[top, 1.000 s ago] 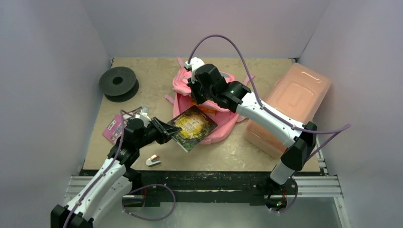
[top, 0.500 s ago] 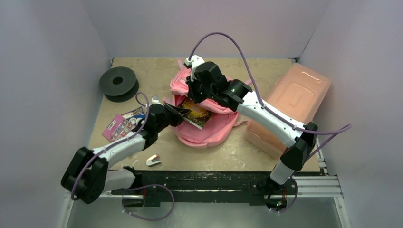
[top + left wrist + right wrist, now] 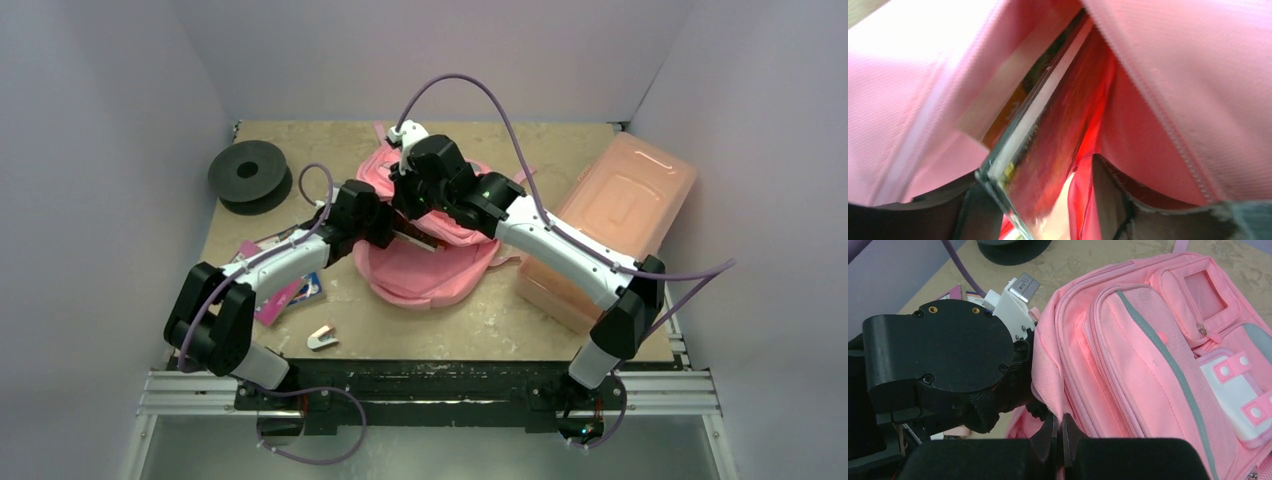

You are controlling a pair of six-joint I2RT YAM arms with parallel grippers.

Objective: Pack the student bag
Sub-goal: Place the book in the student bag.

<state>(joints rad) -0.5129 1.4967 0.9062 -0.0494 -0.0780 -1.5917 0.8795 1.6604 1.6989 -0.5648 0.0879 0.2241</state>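
Top external, bag position: the pink fabric student bag (image 3: pixel 440 278) lies at the middle of the tan table (image 3: pixel 500 330), front pockets up, mouth turned toward my left arm. The salmon-pink lidded plastic box (image 3: pixel 620 215) stands near it on my right.
Bag mouth: raised and gaping; both my grippers meet at it.
Cargo: a thin glossy-covered book (image 3: pixel 1058 150), white page edge showing, runs slantwise into the main compartment, most of it inside.
Left gripper (image 3: pixel 1038 175): inside the mouth, jaws apart. The book lies between them, against one finger and clear of the other, so it is not clamped.
Right gripper (image 3: pixel 1058 429): fingers pressed together at the rim of the opening. I judge a fold of the rim is nipped there, holding the mouth up.
Step in hand: book going in, release stage, by my reading.
Next move calls for: drawing my left gripper straight back out along the book's line without dragging it, with my right holding the rim high.
Left to pack, likely: the pink printed card sheet (image 3: pixel 285 293) under my left arm, and the small white-and-pink object (image 3: pixel 322 338) near the front edge.
Also on table: black spool (image 3: pixel 248 175), far left.
Writing: none legible. The book cover is blurred and the card print too small. The bag's white clasp patch (image 3: pixel 1238 385) and clear window pocket (image 3: pixel 1204 292) show no brand or name.
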